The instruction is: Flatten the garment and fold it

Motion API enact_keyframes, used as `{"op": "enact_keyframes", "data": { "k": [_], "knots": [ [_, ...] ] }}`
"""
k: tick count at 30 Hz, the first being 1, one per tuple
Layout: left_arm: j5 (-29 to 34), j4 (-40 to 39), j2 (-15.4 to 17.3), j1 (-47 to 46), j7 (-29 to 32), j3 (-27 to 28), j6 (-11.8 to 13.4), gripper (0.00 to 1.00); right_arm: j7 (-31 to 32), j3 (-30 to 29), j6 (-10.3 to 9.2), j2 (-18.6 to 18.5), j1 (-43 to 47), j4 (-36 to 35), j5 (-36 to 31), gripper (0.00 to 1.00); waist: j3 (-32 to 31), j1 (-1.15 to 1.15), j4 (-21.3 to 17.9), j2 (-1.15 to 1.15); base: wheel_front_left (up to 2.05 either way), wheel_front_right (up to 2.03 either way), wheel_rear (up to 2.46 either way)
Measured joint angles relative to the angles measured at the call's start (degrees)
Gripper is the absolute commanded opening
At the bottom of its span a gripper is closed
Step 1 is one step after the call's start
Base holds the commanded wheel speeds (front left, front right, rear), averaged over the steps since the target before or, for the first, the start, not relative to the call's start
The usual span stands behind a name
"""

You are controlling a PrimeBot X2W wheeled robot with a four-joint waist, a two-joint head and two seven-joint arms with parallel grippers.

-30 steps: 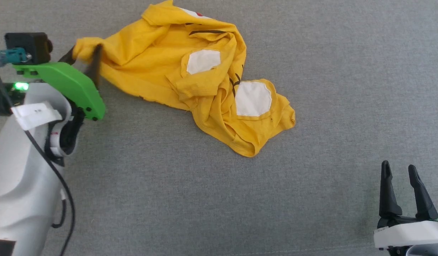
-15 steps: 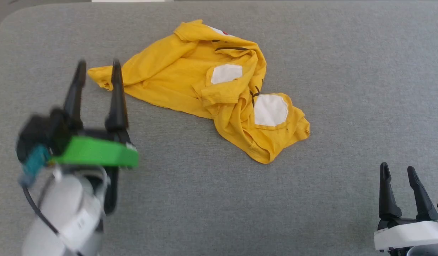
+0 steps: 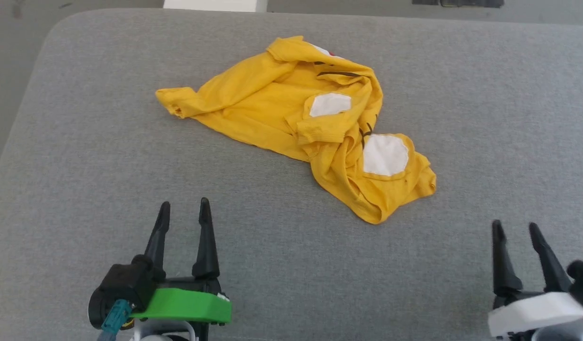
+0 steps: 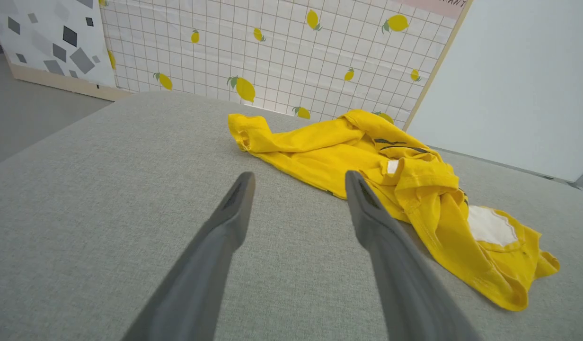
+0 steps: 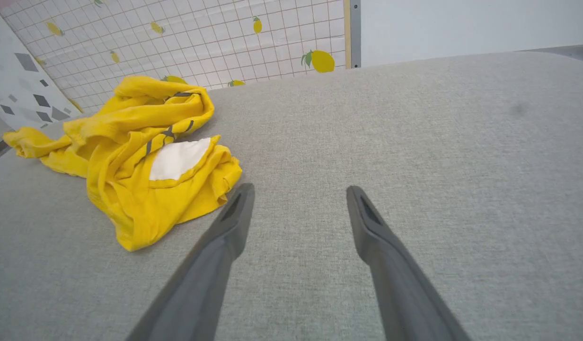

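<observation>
We see the garment (image 3: pixel 272 113) lying crumpled on the grey padded surface (image 3: pixel 83 156), in its far half and a little right of centre. One twisted end (image 3: pixel 175 100) reaches out to our left, and the rest is bunched into overlapping folds with two white patches (image 3: pixel 385 155) showing among them. Nothing about it is flat: the sleeves and hem are tucked into the heap (we cannot tell which edge is which), and no neat fold has been made. Our left gripper (image 3: pixel 184 203) sits at the near edge with its fingers spread apart and nothing between them, well short of the cloth. Our right gripper (image 3: pixel 515 224) sits at the near right, likewise spread and empty, close to the nearest yellow bunch but not touching it. We judge the task to be at its very beginning — the shirt has to be opened out and smoothed before any folding can start, so nearly all the work remains.
</observation>
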Motion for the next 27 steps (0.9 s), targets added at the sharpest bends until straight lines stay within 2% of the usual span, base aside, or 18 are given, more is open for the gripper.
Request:
{"op": "enact_keyframes", "data": {
  "k": [4, 8, 12, 19, 21, 22, 23, 27],
  "knots": [
    [1.9, 0.6, -1.4, 0.1, 0.0, 2.0, -2.1, 1.00, 5.8, 3.8, 0.00, 0.0, -3.4, -3.4, -3.4, 1.00, -0.4, 0.00, 1.3, 0.00, 0.00, 0.00, 0.00],
    [3.1, 1.4, -2.5, 0.1, 0.0, 3.3, -4.0, 1.00, 16.6, 10.6, 0.00, -0.2, -11.7, -4.3, -5.9, 1.00, -0.4, 0.00, 2.4, 0.00, 0.00, 0.00, 0.00],
    [4.5, 2.5, -3.6, 0.0, 0.0, 3.4, -5.6, 1.00, 25.7, 16.9, 0.01, -3.4, -21.2, -2.5, -6.3, 1.00, 0.2, 0.00, 3.7, 0.00, 0.00, 0.00, 0.00],
    [4.5, 4.8, -4.8, -1.0, -0.2, 2.5, -7.6, 1.00, 33.9, 25.4, 0.01, -9.6, -34.9, 7.3, -5.2, 1.00, 1.7, 0.00, 6.8, 0.00, 0.00, 0.00, 0.00],
    [4.4, 5.4, -4.9, -1.4, -0.2, 2.4, -7.8, 1.00, 34.6, 27.7, 0.02, -11.1, -37.8, 10.5, -5.1, 1.00, 2.1, 0.00, 7.8, 0.00, 0.00, 0.00, 0.00],
    [4.3, 6.1, -4.9, -1.9, -0.2, 1.8, -8.2, 1.00, 34.8, 31.2, 0.02, -13.1, -41.9, 15.3, -5.1, 1.00, 2.8, 0.00, 9.5, 0.00, 0.00, 0.00, 0.00],
    [3.9, 6.2, -5.0, -2.2, -0.2, 1.5, -8.2, 1.00, 34.7, 32.7, 0.02, -13.8, -43.1, 16.8, -5.2, 1.00, 3.1, 0.00, 10.1, 0.00, 0.00, 0.00, 0.00],
    [2.3, 6.5, -5.0, -3.5, -0.2, 0.0, -8.0, 1.00, 34.9, 36.1, 0.02, -15.5, -46.8, 23.4, -5.2, 1.00, 4.2, 0.00, 12.4, 0.00, 0.00, 0.00, 0.00]
  ]
}}
